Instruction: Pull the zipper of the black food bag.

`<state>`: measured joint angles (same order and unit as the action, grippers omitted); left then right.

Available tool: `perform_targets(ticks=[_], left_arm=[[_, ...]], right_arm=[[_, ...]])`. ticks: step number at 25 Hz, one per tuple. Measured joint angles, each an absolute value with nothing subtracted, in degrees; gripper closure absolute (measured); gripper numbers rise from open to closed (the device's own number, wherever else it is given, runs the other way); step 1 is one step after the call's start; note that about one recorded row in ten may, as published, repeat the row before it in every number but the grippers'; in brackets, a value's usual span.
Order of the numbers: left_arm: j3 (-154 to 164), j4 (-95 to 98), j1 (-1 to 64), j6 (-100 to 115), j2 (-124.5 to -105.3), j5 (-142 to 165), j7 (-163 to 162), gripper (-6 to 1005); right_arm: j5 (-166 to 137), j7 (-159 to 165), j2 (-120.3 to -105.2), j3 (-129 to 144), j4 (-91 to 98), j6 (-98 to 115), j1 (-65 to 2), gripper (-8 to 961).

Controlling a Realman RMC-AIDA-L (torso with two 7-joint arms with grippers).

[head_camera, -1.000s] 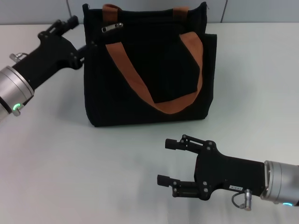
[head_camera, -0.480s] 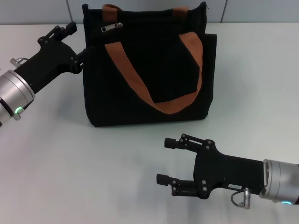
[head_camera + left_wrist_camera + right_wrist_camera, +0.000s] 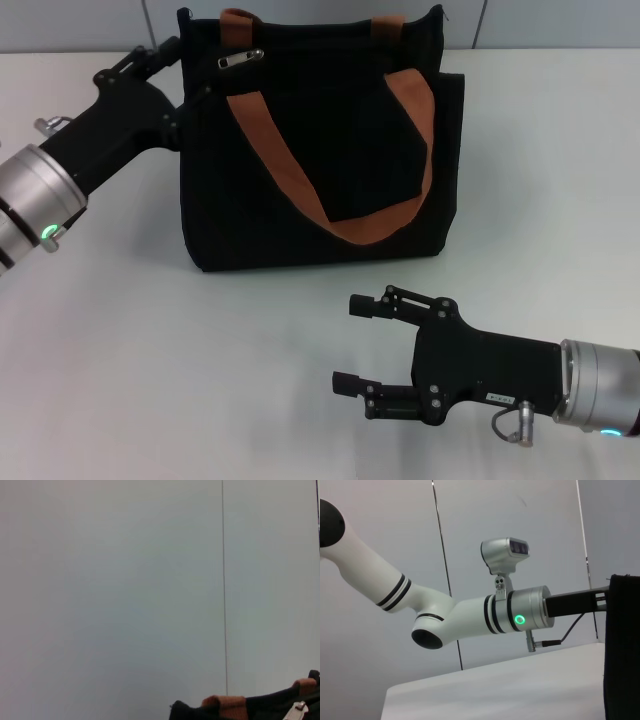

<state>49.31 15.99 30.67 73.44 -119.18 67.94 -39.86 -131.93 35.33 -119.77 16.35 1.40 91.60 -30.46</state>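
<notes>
The black food bag point(image 3: 310, 150) stands upright at the back middle of the table, with one rust-orange handle draped down its front. The silver zipper point(image 3: 240, 59) pull lies near the left end of the bag's top edge; it also shows as the zipper point(image 3: 299, 708) in the left wrist view, beside an orange handle point(image 3: 225, 702). My left gripper point(image 3: 185, 72) is open at the bag's upper left corner, and its nearer finger overlaps the bag's side edge, left of the pull. My right gripper point(image 3: 347, 343) hovers open and empty over the table in front of the bag.
White tabletop point(image 3: 120, 330) stretches all around the bag. A grey panelled wall point(image 3: 125, 580) stands behind the table. The right wrist view shows my left arm point(image 3: 485, 612) reaching to the bag's edge point(image 3: 622, 645).
My left gripper has moved right and slightly up, closing in on the bag's upper left corner. The right gripper has barely shifted.
</notes>
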Motion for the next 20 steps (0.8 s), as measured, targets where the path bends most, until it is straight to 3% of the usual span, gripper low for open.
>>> perform_targets(ticks=[2,5,17,20], left_arm=[[49.3,15.2,31.5,72.8,-119.18,67.9,-39.9,225],[49.3,14.8,31.8,72.5,-119.18,67.9,-39.7,456],[48.8,11.9,32.1,76.0,-119.18,66.8,-40.6,817],[49.2,11.9,32.2,76.0,-119.18,66.9,-40.7,859]], right_arm=[[-131.9,35.3,-119.79,16.3,1.4,91.8,-30.3,136],[-131.9,35.3,-119.8,16.3,1.4,91.8,-30.1,136],[-127.7,30.0,-119.75,15.5,-0.2,92.1,-27.6,135],[-127.3,29.7,-119.73,15.5,-0.9,92.2,-27.4,136]])
